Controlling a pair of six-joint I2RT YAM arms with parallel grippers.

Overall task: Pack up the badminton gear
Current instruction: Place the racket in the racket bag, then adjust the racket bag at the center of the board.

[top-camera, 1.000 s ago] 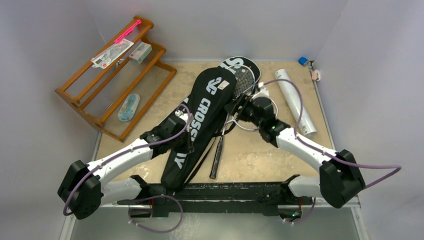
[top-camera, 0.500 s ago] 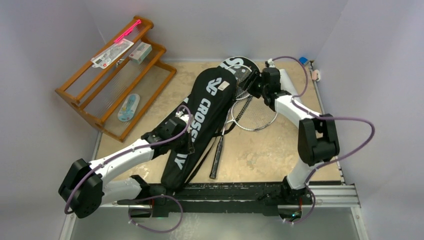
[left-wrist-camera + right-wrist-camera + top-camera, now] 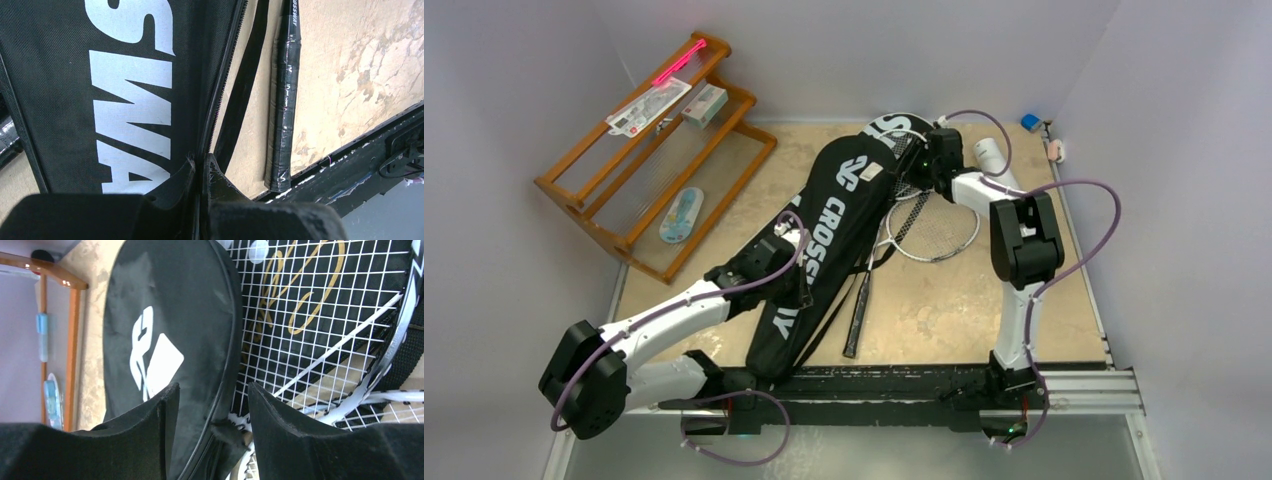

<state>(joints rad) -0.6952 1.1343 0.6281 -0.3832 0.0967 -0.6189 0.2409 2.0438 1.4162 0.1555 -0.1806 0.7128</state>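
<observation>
Nearest to me, the left tool [image 3: 202, 162] is pressed together on the zip edge of the CROSSWAY cover [image 3: 829, 240], down at its narrow handle end, and looks to be pinning that end in place. The cover lies flat on the table [image 3: 944, 310], running diagonally away from the arms. Just beside its right edge lies a racket [image 3: 939, 232], its black taped handle [image 3: 282, 100] pointing back toward the arms, with the cover's strap between the two.

Further off, the right tool [image 3: 210, 387] is spread, one finger over the cover's printed face and the other over racket strings, with the zip rim of the cover's wide head in the gap. Nothing is pinched there yet.

I judge the step to be taking hold of that rim so the cover can be opened for the rackets. To do it well, the right tool should close on the rim alone, low enough to catch fabric but clear of the strings beside it, while the left keeps its pinch so the cover does not slide.

Behind that, the SPORT cover [image 3: 894, 125] lies under the racket heads, and the white tube [image 3: 989, 152] sits at the back right, partly hidden by the right arm.
</observation>
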